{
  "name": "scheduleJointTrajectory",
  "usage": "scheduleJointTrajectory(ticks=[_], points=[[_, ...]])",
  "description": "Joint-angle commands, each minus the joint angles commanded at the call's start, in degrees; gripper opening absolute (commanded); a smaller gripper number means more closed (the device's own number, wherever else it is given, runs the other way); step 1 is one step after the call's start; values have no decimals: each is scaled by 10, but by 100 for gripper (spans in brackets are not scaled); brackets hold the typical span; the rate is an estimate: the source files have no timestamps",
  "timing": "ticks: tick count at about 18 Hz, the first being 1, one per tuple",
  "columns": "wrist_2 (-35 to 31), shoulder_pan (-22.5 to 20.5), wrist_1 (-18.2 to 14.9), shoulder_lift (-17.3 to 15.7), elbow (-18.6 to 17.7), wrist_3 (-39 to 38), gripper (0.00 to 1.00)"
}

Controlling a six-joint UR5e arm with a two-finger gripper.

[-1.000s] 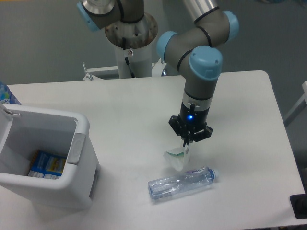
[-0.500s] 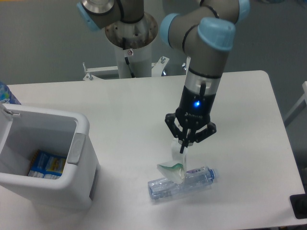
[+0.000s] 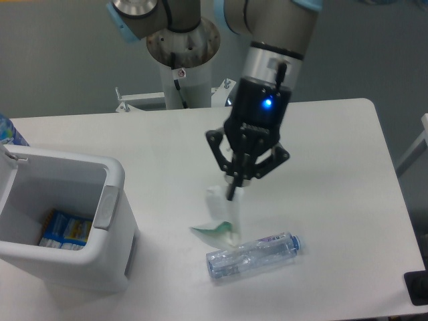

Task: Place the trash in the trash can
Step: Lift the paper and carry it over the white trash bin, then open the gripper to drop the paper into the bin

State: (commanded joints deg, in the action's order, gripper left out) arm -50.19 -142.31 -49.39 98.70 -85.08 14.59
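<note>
Fixed camera view. The arm (image 3: 271, 40) reaches down from the top of the frame over the white table (image 3: 348, 174), wrist pointing downward, with a blue indicator light (image 3: 267, 102) lit on the wrist body.

The gripper (image 3: 233, 192) has its fingers drawn together on the upper edge of the wrapper (image 3: 217, 217). The wrapper hangs below the fingertips, white and crumpled, with its green edge at the bottom. Its lowest corner does not touch the table.

The water bottle (image 3: 253, 255) lies on its side on the table, below and to the right of the hanging wrapper — clear plastic, cap end toward the right. The bottle is not in contact with the gripper. The green edge of the wrapper sits well above the level of the bottle; the two are not in contact.

The trash can (image 3: 110, 194) stands at the left edge of the table, well apart from the gripper and both trash items. It is white, rectangular, with a thick rounded rim and a grey latch plate (image 3: 106, 207) on the side facing the arm. Its opening faces up, and a blue-and-yellow package (image 3: 65, 229) lies at the bottom inside.

A blue-capped object (image 3: 8, 132) is partly visible at the far left edge behind the can — too cropped to identify.
</note>
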Motion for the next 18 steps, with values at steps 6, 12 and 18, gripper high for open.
scheduleJointTrajectory(ticks=[6, 12, 18], points=[[6, 72, 0, -14, -13, -33, 0], [5, 124, 1, -27, -31, -30, 11], [4, 142, 3, -27, -30, -23, 91]])
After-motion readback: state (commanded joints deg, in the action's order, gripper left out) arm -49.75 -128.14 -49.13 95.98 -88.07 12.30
